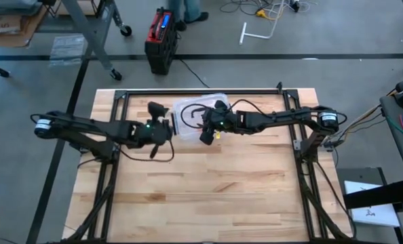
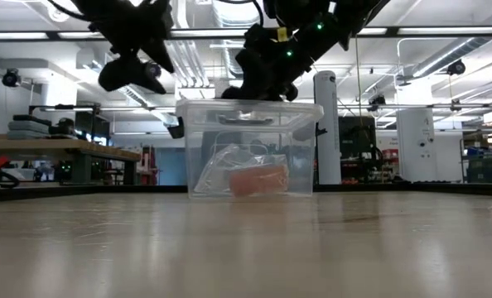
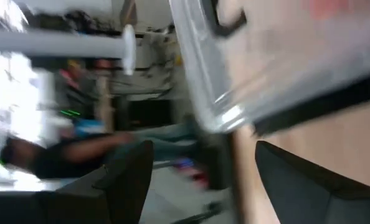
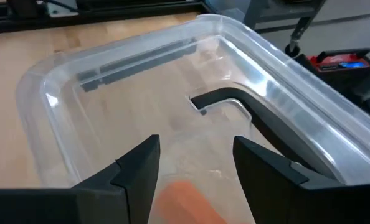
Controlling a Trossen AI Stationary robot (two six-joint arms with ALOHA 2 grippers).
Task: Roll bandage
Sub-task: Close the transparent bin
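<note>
Inside the clear plastic bin (image 2: 248, 149) lies the orange fabric bandage roll (image 2: 259, 179). Right hand (image 4: 196, 163) hovers above it, fingers apart, empty. Left hand (image 3: 203, 165) beside the bin, wide, empty.

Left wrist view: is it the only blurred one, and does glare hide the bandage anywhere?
Left wrist view: heavily smeared. Right wrist view: sharp, bright glints on the clear plastic rectangular bin's rim, orange fabric bandage plain. Low view: bandage hazy behind the bin wall, sheen on the wooden tabletop.
</note>
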